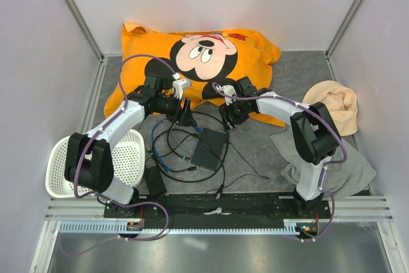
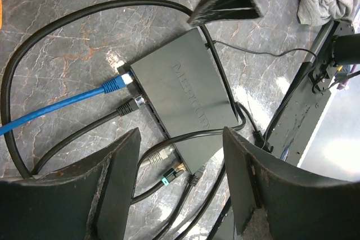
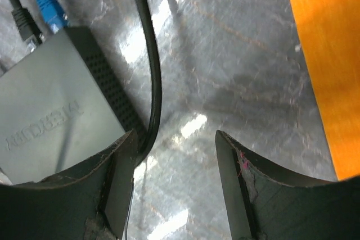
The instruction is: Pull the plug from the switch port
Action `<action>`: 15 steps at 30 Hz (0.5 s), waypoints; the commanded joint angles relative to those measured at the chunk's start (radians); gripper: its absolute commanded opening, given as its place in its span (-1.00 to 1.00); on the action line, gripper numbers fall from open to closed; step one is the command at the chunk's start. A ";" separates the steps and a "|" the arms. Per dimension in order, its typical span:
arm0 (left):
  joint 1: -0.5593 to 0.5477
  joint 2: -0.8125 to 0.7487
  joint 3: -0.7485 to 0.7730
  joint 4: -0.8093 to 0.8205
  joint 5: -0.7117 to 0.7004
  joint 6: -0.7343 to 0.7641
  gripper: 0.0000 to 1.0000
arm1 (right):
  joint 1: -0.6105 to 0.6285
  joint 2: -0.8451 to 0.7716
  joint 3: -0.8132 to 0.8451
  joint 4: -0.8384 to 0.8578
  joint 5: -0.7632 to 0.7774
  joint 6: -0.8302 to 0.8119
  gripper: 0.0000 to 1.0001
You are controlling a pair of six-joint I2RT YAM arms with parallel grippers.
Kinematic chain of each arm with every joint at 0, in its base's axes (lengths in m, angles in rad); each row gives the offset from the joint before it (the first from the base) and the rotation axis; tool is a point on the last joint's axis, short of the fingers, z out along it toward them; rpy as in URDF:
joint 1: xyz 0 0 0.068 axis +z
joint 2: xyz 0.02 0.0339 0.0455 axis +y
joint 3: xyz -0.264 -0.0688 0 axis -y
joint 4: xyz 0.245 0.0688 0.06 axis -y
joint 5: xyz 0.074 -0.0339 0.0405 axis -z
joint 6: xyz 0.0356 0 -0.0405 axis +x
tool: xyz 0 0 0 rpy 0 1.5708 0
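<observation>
Two plugs sit in ports on one edge of the flat matte-black rectangular switch box [image 2: 191, 91]: a blue plug [image 2: 118, 84] and, just beside it, a black plug [image 2: 133, 105]. The left tool [image 2: 179, 139] hangs over the box and the right tool [image 3: 174, 136] hangs beside its vented side. Both are spread and empty. Whether anything pins the box can't be told, so a pull may drag it along, or the tool's fingers may catch the neighbouring plug.

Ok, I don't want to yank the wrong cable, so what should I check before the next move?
1. Fingers of left gripper open, empty: ok.
2. Fingers of right gripper open, empty: ok.
3. Both the blue plug and black plug seated in the switch: ok.
4. Left fingers around a plug: not ok, both plugs sit off to one side.
5. Is right gripper bracing the switch: cannot tell, it hangs by one corner.
6. Which plug to pull: cannot tell.
</observation>
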 commanded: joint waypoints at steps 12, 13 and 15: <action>-0.005 -0.003 -0.013 0.044 -0.001 -0.013 0.35 | -0.007 0.049 0.124 -0.031 -0.111 0.011 -0.51; -0.005 -0.003 -0.010 0.041 -0.002 -0.013 0.35 | -0.007 0.040 0.127 -0.044 -0.119 0.008 -0.69; -0.005 -0.005 -0.001 0.038 -0.004 -0.010 0.35 | -0.007 0.005 0.132 -0.071 -0.146 0.008 -0.80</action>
